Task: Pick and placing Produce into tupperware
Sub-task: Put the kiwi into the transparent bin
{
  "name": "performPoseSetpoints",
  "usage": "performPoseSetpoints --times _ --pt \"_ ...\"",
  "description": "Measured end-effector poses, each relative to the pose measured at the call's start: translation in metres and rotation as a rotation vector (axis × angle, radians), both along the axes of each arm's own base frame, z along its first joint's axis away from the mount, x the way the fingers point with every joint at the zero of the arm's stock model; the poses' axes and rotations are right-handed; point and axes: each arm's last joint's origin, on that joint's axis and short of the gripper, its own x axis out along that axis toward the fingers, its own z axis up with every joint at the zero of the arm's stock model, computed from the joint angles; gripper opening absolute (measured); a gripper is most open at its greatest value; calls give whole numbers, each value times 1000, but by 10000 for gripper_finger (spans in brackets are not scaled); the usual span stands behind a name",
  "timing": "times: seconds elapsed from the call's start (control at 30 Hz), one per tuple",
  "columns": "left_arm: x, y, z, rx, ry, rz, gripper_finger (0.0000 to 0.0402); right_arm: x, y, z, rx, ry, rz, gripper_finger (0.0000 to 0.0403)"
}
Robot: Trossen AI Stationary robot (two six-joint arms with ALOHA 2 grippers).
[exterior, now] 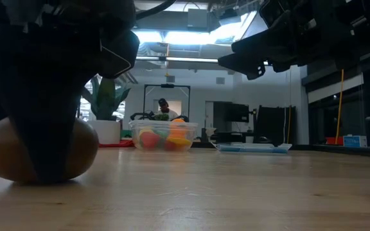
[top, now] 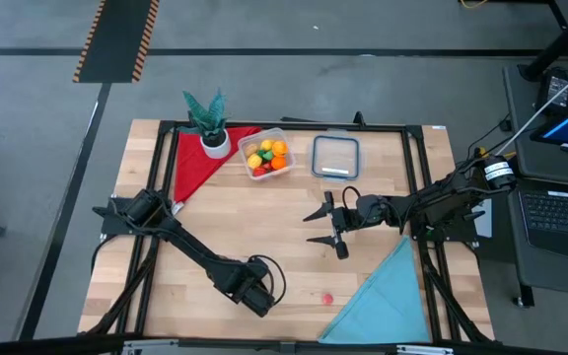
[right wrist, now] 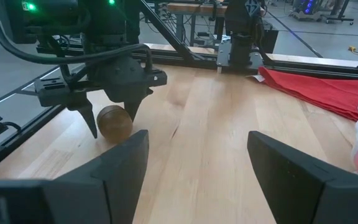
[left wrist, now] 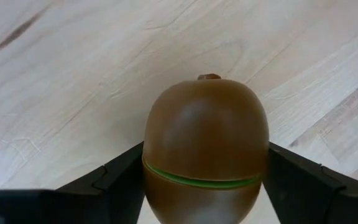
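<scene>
A brown kiwi-like piece of produce (left wrist: 205,130) rests on the bare wood near the table's front. My left gripper (top: 254,294) points down over it and is open, one finger on each side of the fruit (right wrist: 114,122). The high view hides the fruit under the gripper. The clear tupperware (top: 267,156) stands at the far middle and holds several red, orange, yellow and green pieces. A small pink piece (top: 327,296) lies on the wood to the right of my left gripper. My right gripper (top: 316,227) hangs open and empty above the table's middle. My left gripper comes at the brown fruit from above, and its fingers (left wrist: 120,177) stand close against the fruit's two opposite sides (left wrist: 151,155). I cannot tell whether they touch it. The fruit sits with its underside on the table (exterior: 76,154).
A flat clear lid (top: 335,156) lies just right of the tupperware. A potted plant (top: 208,118) stands on a red cloth (top: 195,168) at the far left. A teal cloth (top: 383,296) covers the near right corner. Bare wood lies between the two arms.
</scene>
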Motion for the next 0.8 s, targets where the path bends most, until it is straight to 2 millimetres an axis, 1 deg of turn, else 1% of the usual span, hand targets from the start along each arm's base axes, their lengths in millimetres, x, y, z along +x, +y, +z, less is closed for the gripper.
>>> performPoseSetpoints --times 0.17,0.4,0.6,0.67,0.73,0.8 --pt "0 1 -1 9 7 4 233 0 0 0 0 0 0 275" --pt "0 2 -2 17 4 0 232 0 0 0 0 0 0 275" --pt "-2 -3 -2 82 -27 -99 232 0 0 0 0 2 0 275" --pt "-3 -3 -1 89 -32 -111 232 0 0 0 -1 2 0 275" --pt "-4 -2 1 134 -54 -118 232 0 0 0 -1 2 0 275" --pt "-6 -1 8 179 -83 -124 232 0 0 0 -1 2 0 275"
